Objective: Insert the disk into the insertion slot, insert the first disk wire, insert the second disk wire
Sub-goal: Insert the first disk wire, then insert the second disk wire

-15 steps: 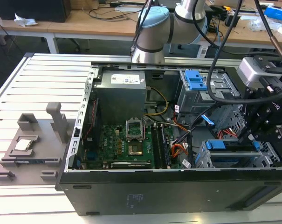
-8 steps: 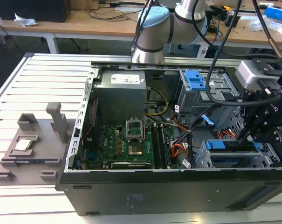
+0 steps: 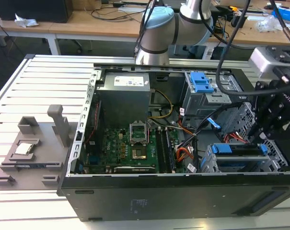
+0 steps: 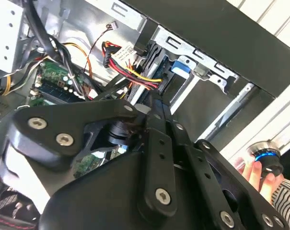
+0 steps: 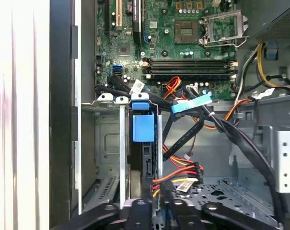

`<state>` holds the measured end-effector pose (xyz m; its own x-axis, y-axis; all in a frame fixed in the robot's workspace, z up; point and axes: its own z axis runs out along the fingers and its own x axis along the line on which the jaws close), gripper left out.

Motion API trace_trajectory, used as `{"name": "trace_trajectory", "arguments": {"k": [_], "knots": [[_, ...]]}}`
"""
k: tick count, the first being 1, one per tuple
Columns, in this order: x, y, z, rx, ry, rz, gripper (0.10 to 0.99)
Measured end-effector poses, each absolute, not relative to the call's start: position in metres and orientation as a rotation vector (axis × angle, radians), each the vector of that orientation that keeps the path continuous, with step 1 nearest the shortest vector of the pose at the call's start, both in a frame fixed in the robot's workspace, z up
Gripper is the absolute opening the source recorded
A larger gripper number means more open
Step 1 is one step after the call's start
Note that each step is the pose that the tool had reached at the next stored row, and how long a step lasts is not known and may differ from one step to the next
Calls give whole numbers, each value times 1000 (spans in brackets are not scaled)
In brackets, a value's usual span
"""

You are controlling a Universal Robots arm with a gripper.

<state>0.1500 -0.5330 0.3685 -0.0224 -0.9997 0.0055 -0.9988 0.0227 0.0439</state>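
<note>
The disk [image 3: 237, 155] lies in the insertion slot [image 3: 209, 163] at the case's front corner on the exterior view's right, its blue carrier showing at both ends. In the first wrist view the disk [image 5: 146, 165] is edge-on, with its blue tab [image 5: 144, 127] between the slot's metal walls [image 5: 106, 143]. My gripper [image 3: 268, 136] hangs just over the disk's end on the exterior view's right. In the second wrist view its fingers [image 4: 154, 124] run together to a narrow tip, but the gripper [image 4: 152, 103] is part open; anything between the tips is hidden. A red-yellow-black wire bundle [image 5: 180, 173] and a blue-ended wire [image 5: 192, 102] lie loose beside the slot.
A second grey cage with a blue ridged latch [image 3: 202, 82] stands behind the slot. The motherboard [image 3: 135, 148] and power supply [image 3: 123, 96] fill the case's other half. A grey fixture [image 3: 32, 148] sits on the slatted table. A hand [image 4: 260, 175] holds a small device outside the case.
</note>
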Motion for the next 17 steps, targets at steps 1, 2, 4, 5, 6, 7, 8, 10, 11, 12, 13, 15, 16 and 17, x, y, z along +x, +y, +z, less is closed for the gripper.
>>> {"name": "trace_trajectory", "arguments": {"k": [1,2,4,5,6,7,8,10,11,12,13,15,16,17], "knots": [[150,-531,376,2172,-2221,-43,106],[150,-531,376,2172,-2221,-43,106],[150,-531,376,2172,-2221,-43,106],[150,-531,376,2172,-2221,-43,106],[150,-531,376,2172,-2221,-43,106],[150,-531,376,2172,-2221,-43,106],[150,-531,376,2172,-2221,-43,106],[150,-531,376,2172,-2221,-43,106],[150,-531,377,2172,-2221,-43,106],[150,-531,377,2172,-2221,-43,106],[150,-531,377,2172,-2221,-43,106],[150,-531,377,2172,-2221,-43,106],[150,-531,377,2172,-2221,-43,106],[150,-531,377,2172,-2221,-43,106]]}}
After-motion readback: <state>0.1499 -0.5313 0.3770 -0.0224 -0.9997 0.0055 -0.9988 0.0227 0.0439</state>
